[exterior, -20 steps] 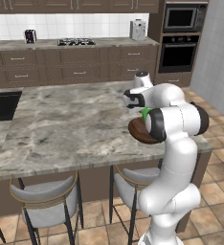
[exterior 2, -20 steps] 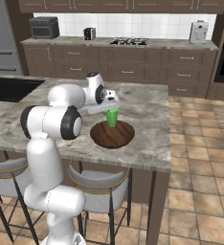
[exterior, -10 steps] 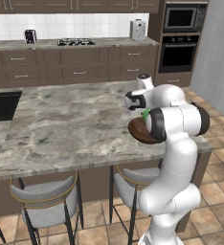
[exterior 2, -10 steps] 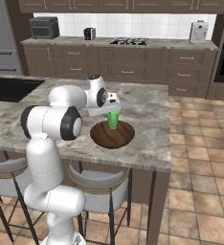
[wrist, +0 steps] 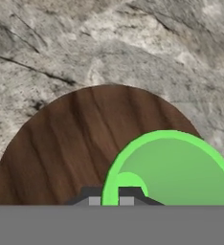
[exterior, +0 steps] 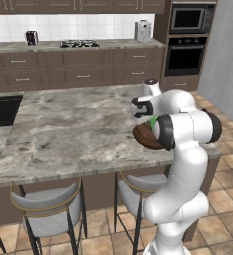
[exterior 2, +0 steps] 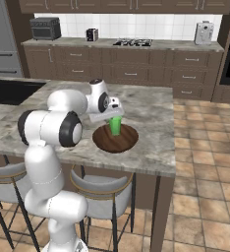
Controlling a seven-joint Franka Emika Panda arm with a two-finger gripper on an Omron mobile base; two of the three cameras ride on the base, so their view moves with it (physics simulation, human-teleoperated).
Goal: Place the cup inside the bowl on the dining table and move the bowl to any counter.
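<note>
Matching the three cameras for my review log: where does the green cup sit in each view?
Left base view: cup is a green sliver right of centre, mostly behind the arm.
Right base view: cup stands upright at centre.
Hand view: cup at lower right, seen from above.
Shared landmark: the wooden bowl under it.

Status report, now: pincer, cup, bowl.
Pincer shut on the cup. Cup upright above the bowl. Bowl on the dining table. Nothing near it on the marble.
</note>
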